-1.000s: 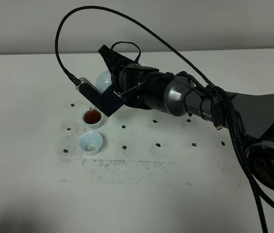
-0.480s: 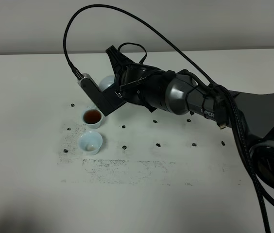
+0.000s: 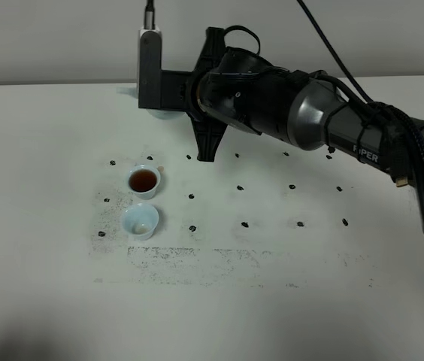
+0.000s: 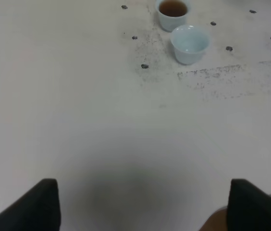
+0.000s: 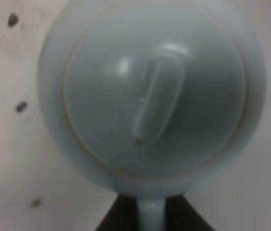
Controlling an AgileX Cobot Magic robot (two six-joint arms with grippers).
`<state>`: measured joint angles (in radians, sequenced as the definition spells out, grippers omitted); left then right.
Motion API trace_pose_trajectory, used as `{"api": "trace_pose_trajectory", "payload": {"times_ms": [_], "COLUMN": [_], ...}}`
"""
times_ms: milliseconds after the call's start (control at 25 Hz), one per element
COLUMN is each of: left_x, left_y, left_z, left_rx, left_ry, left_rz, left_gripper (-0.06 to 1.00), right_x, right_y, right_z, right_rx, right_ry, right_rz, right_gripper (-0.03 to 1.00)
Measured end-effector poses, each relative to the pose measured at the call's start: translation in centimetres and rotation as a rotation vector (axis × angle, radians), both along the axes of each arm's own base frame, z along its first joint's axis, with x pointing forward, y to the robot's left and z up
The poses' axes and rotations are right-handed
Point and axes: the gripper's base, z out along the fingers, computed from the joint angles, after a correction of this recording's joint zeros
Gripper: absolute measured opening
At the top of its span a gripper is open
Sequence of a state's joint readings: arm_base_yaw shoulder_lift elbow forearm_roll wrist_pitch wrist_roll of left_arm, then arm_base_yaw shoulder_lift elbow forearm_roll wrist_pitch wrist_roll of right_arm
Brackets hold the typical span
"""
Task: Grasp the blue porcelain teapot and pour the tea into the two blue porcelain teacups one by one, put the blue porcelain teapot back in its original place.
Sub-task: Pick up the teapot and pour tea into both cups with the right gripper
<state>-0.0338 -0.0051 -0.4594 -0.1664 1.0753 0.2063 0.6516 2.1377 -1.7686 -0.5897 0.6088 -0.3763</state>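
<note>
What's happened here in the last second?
The right arm swung toward the table's far side, wrist rotating, its fingers carrying the round pale-blue porcelain teapot away from the cups. The small pale-blue cup of brown tea and the matching cup beside it stayed put.

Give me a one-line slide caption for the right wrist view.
Top-down on the blue porcelain teapot, lid on, handle clamped in the right pincer.

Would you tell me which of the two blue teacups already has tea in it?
The rear teacup holds dark brown liquid; the front teacup beside it shows only a pale, seemingly empty interior.
</note>
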Motion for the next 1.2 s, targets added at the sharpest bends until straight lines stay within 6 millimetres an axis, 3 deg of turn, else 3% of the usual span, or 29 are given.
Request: {"api": "trace_pose_trajectory", "payload": {"times_ms": [240, 440, 760, 1200], "left_x": [0.0, 0.0, 0.0, 0.0], "left_y": [0.0, 0.0, 0.0, 0.0], "left_z": [0.0, 0.0, 0.0, 0.0], "left_rx": [0.0, 0.0, 0.0, 0.0], "left_ry": [0.0, 0.0, 0.0, 0.0], "left_rz": [0.0, 0.0, 0.0, 0.0], "left_gripper": [0.68, 0.68, 0.68, 0.68], "right_x": [0.1, -0.5, -0.8, -0.7], "right_y": [-1.4, -1.1, -0.4, -0.2], "right_z": [-0.9, -1.7, -5.8, -8.8], "right_rx": [0.279, 0.394, 0.396, 0.373], "right_ry": [0.216, 0.343, 0.512, 0.567], "right_rz": [-0.293, -0.394, -0.481, -0.51], "right_gripper": [0.04, 0.04, 0.04, 0.04]}}
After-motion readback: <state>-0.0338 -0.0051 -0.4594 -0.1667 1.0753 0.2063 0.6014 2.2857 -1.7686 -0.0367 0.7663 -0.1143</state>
